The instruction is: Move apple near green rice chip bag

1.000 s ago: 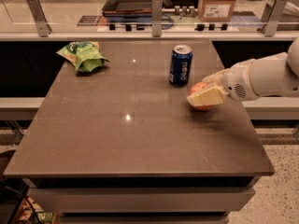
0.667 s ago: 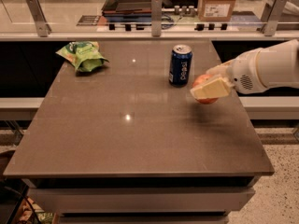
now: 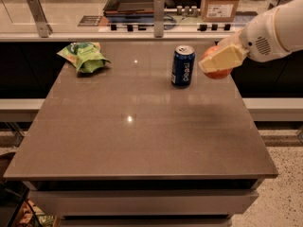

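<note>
Observed: the gripper (image 3: pixel 215 63) was at the far right part of the grey-brown table (image 3: pixel 142 141), just right of the blue soda can (image 3: pixel 182 66). It came in from the right on a white arm (image 3: pixel 277 27). One cream-coloured finger (image 3: pixel 223 57) lay across the front of the apple (image 3: pixel 218 73), and the second finger was hidden behind the fruit. The gripper was closed around the apple, and red-orange skin showed above and below the visible finger. The apple's underside was clear of the table surface.

The can stood upright with its silver top showing and white lettering down its side. It was near the apple but apart from it, with a narrow gap between the fingertip and the can wall.

The green rice chip bag (image 3: pixel 84 56) lay crumpled at the far left corner of the table, well apart from both the can and the apple. The can stood between the bag and the apple.

Beyond the table ran a pale counter behind a rail with a metal post (image 3: pixel 158 15). On that counter sat a cardboard box (image 3: pixel 220 1) with a white label and a dark flat tray (image 3: pixel 132 1)
</note>
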